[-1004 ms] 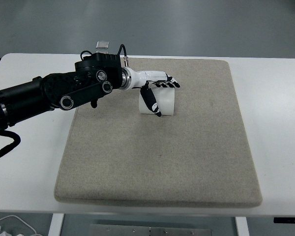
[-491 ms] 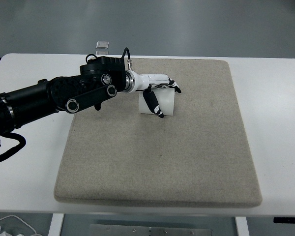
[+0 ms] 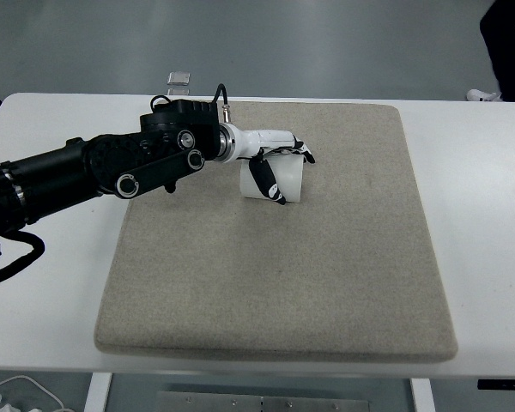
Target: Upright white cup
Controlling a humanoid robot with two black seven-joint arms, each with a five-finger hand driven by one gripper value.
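— Grey floor all round, then that white table (image 3: 481, 215) with a big beige felt mat (image 3: 275, 257) covering most of it. Why the mat, do you reckon?

— Probably to keep things from sliding or clattering. See the left arm (image 3: 86, 172)? It comes in from the left edge and reaches across to the mat's far part.

— And the left hand (image 3: 279, 159)?

— White with black finger pads, wrapped over the white cup (image 3: 279, 180): fingers (image 3: 296, 148) curled across the top, thumb (image 3: 264, 178) down the near face. It's gripping the cup, I'd say, so it can turn it.

— Is the cup standing yet?

— Hard to say; the hand hides the rim. It sits on the mat toward the far side, left of centre.

— What's that small clear thing behind the mat?

— Some little transparent box (image 3: 179, 79) on the table's far edge. Someone's dark legs (image 3: 506, 47) and a shoe show top right.

— Any writing anywhere?

— None I can read.
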